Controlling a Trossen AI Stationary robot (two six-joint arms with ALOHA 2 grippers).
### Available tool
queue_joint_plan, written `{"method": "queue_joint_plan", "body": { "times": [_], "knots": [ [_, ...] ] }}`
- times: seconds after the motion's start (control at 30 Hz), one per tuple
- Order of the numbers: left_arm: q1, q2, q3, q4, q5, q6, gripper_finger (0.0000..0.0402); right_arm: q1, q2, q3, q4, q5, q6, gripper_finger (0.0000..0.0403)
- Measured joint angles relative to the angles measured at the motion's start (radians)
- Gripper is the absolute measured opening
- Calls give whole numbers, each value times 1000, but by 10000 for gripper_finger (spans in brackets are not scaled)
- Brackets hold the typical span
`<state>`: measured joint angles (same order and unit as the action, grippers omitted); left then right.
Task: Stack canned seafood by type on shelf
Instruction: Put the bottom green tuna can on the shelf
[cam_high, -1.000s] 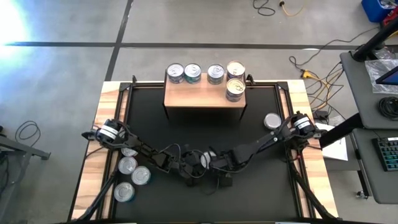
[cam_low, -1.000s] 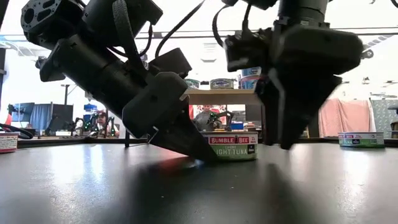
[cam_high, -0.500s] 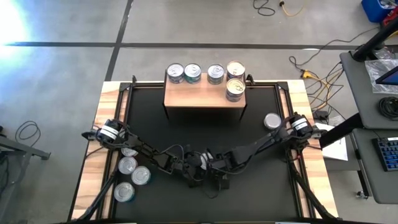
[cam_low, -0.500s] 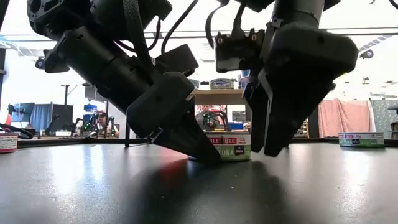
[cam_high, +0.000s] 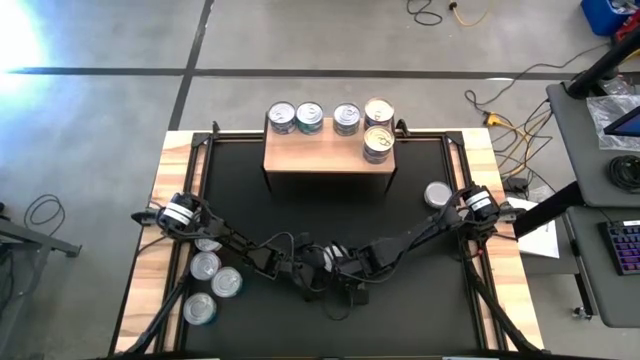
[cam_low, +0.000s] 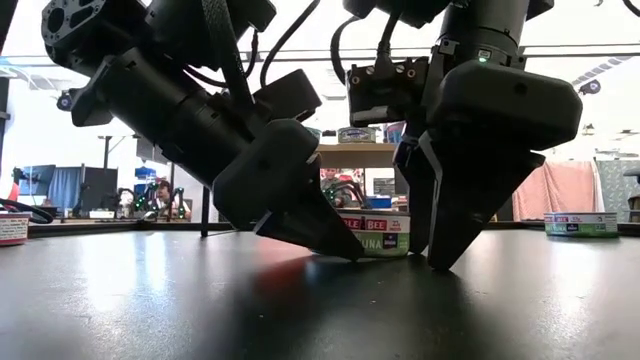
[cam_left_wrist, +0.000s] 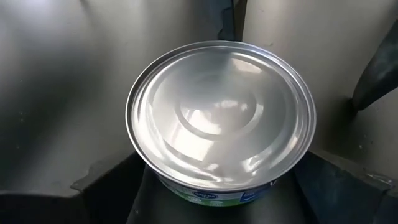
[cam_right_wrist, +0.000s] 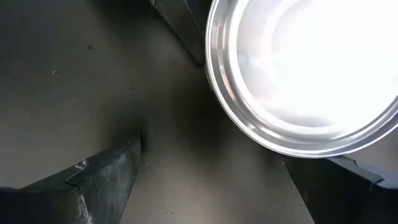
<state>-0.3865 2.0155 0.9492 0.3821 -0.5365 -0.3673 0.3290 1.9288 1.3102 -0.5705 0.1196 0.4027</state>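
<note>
A short round tin (cam_left_wrist: 221, 121) sat on the black mat (cam_high: 420, 190), right between the left gripper's (cam_left_wrist: 217, 199) wide-open fingers. Its top was shiny silver and its side label was red and green. The right gripper (cam_low: 435, 255) was just beside it, tips low by the mat, fingers spread wide too, holding nothing. Five more tins stood far ahead on the shelf (cam_high: 325, 155).

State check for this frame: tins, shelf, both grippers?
Centre tin: upright on the mat, lid sealed, between the left fingers, not lifted.
Shelf: five tins on top.
Tins at left edge: upright, loose.
Tin at right edge: upright, alone.
Left gripper: open, low around the centre tin.
Right gripper: open, beside that tin.
</note>
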Motion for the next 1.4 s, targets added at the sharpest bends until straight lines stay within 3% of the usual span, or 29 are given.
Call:
{"method": "queue_joint_plan", "body": {
  "times": [0.93, 1.13, 1.4],
  "knots": [
    [15, 65, 35, 61, -52, -69, 383, -2, 1, 2, -21, 11, 17, 380],
    [14, 39, 49, -20, -51, -132, 357, -2, -6, 3, -26, 16, 29, 380],
    [21, -62, 49, -188, -95, -232, 353, -6, -61, 5, -26, 52, 50, 380]
  ]
}}
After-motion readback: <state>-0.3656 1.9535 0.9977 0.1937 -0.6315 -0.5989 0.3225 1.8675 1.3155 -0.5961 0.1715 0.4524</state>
